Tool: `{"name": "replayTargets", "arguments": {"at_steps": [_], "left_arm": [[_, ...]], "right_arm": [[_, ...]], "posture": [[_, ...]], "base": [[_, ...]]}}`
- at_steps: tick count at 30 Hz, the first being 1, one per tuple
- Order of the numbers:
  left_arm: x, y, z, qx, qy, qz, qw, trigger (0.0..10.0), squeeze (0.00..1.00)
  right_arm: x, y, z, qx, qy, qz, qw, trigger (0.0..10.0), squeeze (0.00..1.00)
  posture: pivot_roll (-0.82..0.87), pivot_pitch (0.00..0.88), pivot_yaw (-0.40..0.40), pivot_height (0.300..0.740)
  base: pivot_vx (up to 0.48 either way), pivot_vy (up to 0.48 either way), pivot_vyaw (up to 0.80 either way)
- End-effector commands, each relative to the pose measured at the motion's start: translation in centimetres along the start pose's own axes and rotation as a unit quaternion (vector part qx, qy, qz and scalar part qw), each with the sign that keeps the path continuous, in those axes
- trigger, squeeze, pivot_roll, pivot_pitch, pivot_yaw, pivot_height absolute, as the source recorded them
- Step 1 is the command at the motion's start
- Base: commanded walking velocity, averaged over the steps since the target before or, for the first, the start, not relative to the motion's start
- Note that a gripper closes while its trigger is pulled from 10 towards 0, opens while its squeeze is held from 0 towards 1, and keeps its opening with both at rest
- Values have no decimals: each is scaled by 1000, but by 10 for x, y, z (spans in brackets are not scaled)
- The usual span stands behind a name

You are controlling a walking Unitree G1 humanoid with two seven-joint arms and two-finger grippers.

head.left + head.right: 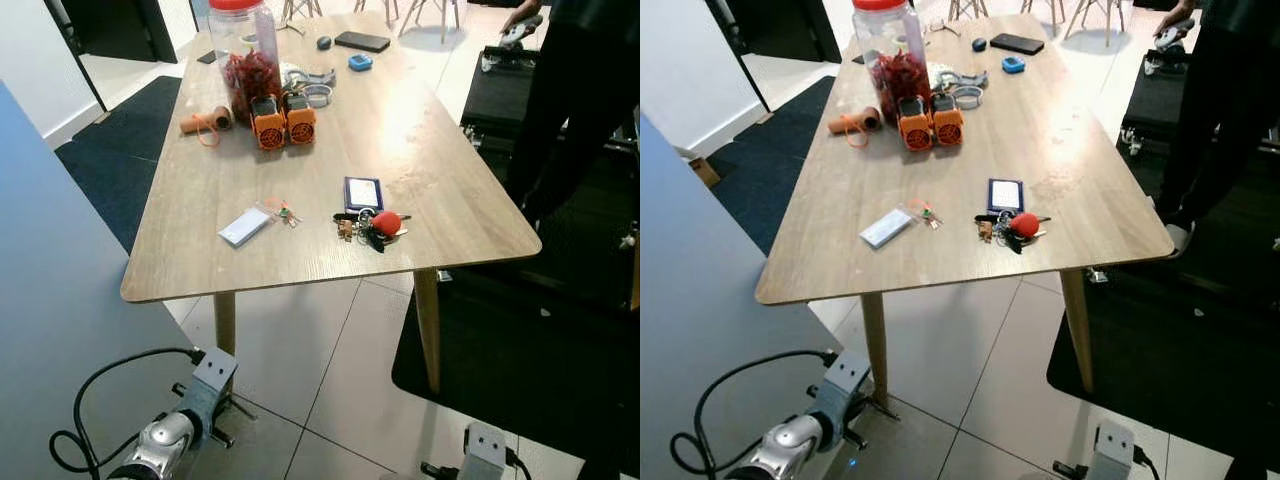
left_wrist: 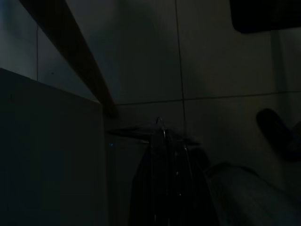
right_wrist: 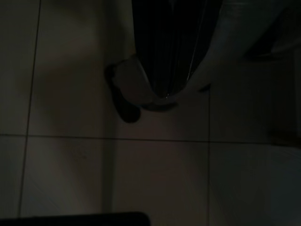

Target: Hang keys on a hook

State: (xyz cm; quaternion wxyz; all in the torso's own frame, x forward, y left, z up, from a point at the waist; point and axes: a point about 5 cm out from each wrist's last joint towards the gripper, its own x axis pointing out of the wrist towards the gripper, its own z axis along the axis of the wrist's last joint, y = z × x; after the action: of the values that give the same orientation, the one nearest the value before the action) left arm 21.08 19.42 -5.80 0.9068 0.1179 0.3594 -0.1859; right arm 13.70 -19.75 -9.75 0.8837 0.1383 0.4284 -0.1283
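The keys (image 1: pixel 372 228) lie untouched near the surface's (image 1: pixel 200 200) front edge, so pickup has not begun. Both arms hang low; the left gripper (image 2: pixel 164 179) and right gripper (image 3: pixel 167 52) are too dark to tell whether they are spread or pressed together. Next, one must reach up over the bunch.

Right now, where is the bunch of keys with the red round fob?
The bunch of keys lies on the wooden table near its front edge, right of centre, just before the small blue card.

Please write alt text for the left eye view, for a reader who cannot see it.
A bunch of keys with a red fob lies near the front edge of a wooden table, beside a small blue card. A jar stands at the far end.
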Motion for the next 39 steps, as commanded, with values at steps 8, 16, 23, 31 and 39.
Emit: {"name": "replayTargets", "arguments": {"at_steps": [8, 16, 23, 31, 39], "left_arm": [[-2, -3, -5, -25, -9, 22, 999, 10000, 0], [-4, -10, -14, -71, -11, 49, 996, 10000, 0], [0, -12, -10, -118, -21, 72, 990, 10000, 0], [5, -16, -2, -125, -19, 69, 990, 10000, 0], [11, -22, 7, -113, -24, 51, 992, 10000, 0]], "right_arm": [[5, 5, 12, -31, 3, 20, 999, 10000, 0], [10, 5, 34, -72, -6, 39, 997, 10000, 0], [11, 7, 34, -85, -2, 45, 995, 10000, 0], [9, 4, 31, -84, -20, 32, 996, 10000, 0], [7, 1, 29, -76, -22, 22, 997, 10000, 0]], "posture": [[108, 45, -35, 740], [118, 54, -124, 740], [104, 57, -116, 740], [69, 45, -74, 740], [61, 43, -62, 740]], "base": [[0, 0, 0], [0, 0, 0], [0, 0, 0], [0, 0, 0], [0, 0, 0]]}}
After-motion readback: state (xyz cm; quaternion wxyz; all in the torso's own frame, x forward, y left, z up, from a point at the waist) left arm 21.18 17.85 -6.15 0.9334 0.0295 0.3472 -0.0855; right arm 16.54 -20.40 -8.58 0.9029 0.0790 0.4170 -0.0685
